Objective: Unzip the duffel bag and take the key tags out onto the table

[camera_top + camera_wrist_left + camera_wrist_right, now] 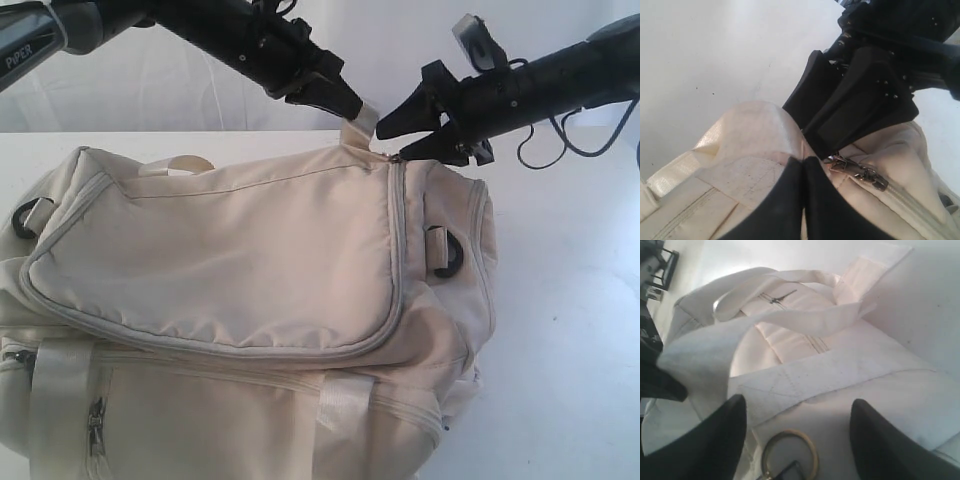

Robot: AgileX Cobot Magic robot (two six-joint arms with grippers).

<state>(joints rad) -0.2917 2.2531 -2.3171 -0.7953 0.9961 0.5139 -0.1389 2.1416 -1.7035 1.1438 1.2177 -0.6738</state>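
Observation:
The cream-white duffel bag point(230, 240) lies on the white table point(560, 330) with its grey zipper point(398, 250) closed. My left gripper point(357, 107) point(803, 161) is shut on a white strap tab point(363, 120) point(747, 132) at the bag's far end and holds it up. My right gripper point(392, 140) point(799, 403) stands open just beside it, over the metal zipper pull point(393, 157) point(858, 173). A brass-coloured ring point(789, 432) lies on the fabric between its fingers, untouched. The key tags are hidden.
Black D-rings sit at the bag's ends point(447, 250) point(28, 215). A side pocket zipper point(97, 425) and shiny straps point(345, 400) cross the near face. Bare tabletop stretches to the right of the bag.

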